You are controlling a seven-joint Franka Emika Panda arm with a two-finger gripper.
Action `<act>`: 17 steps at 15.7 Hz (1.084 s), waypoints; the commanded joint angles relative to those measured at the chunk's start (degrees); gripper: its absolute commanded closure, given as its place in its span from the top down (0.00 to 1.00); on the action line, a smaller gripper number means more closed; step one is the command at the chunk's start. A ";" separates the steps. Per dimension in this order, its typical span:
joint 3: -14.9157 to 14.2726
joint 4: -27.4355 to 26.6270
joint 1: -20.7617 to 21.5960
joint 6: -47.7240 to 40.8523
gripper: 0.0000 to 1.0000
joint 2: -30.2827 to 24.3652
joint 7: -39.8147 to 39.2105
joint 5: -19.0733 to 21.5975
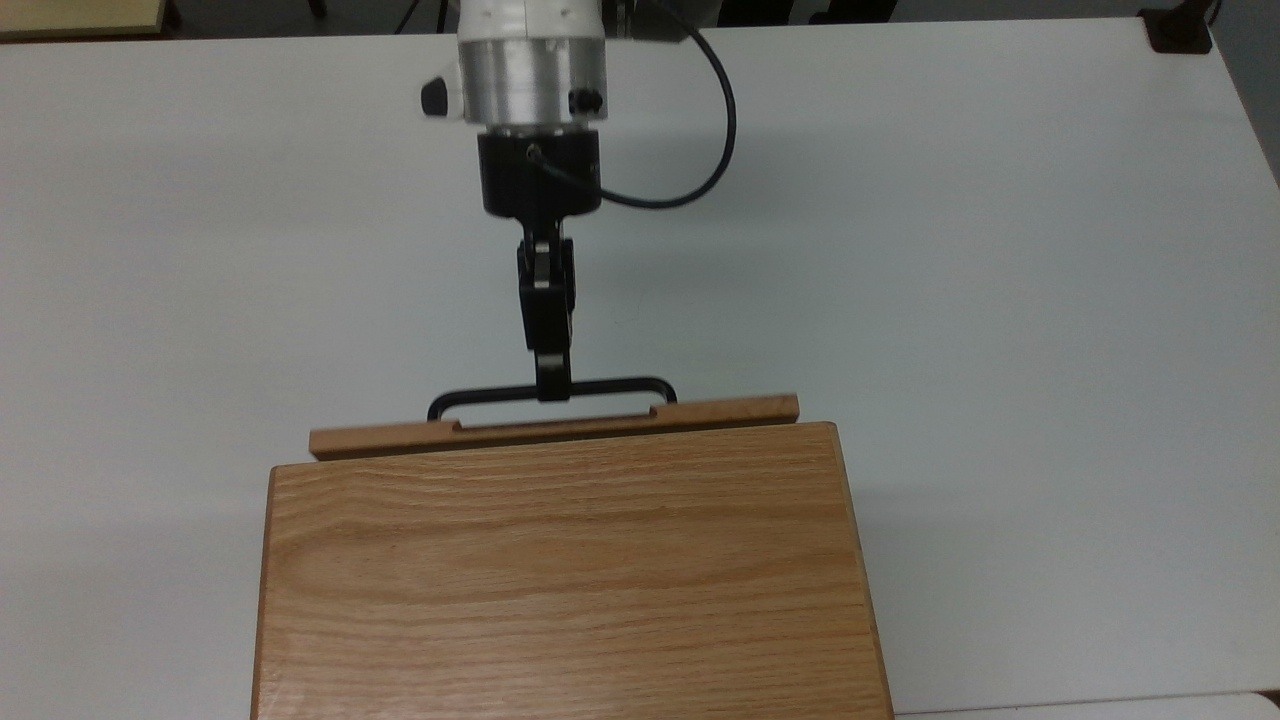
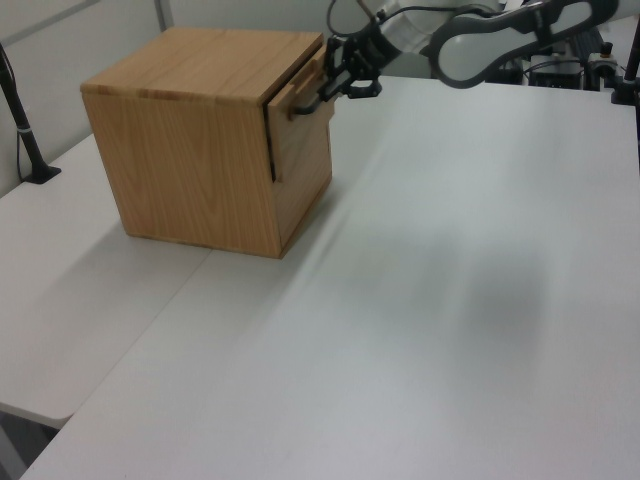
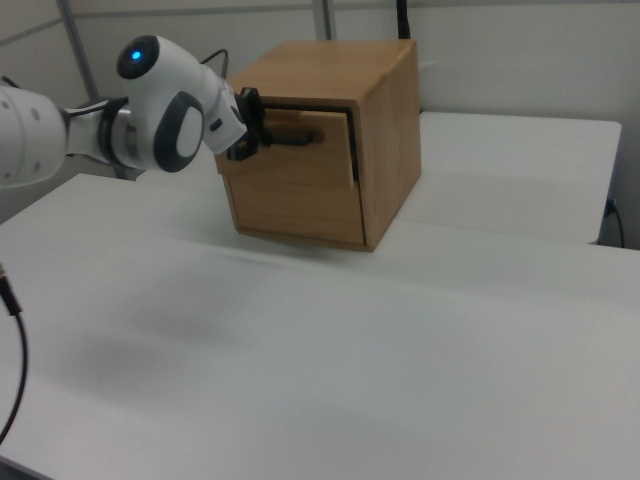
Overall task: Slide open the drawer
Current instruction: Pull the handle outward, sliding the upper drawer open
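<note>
The drawer is the top one of an oak cabinet; its front panel stands a short way out from the cabinet face. A long black bar handle runs across the panel. My gripper comes in from the top view's upper side and is shut on the handle's middle. In the left view the gripper meets the handle at the cabinet's upper right corner. The right view has the gripper at the handle, just behind the arm's white wrist.
The cabinet stands on a white table with wide bare surface around it. A lower drawer front sits flush below. A black post stands at the left view's left edge, and a dark clamp marks the table's far corner.
</note>
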 commanded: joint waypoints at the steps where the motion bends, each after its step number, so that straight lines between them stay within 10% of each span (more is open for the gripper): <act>1: -0.35 -16.12 0.48 0.36 0.00 -13.75 1.29 0.25; 7: -0.79 -28.80 0.04 -0.25 0.00 -26.95 1.90 0.60; 14: -0.79 -28.81 -1.45 -4.99 0.00 -28.45 1.90 0.60; 17: -1.05 -25.31 -2.07 -13.14 0.45 -29.07 1.99 0.69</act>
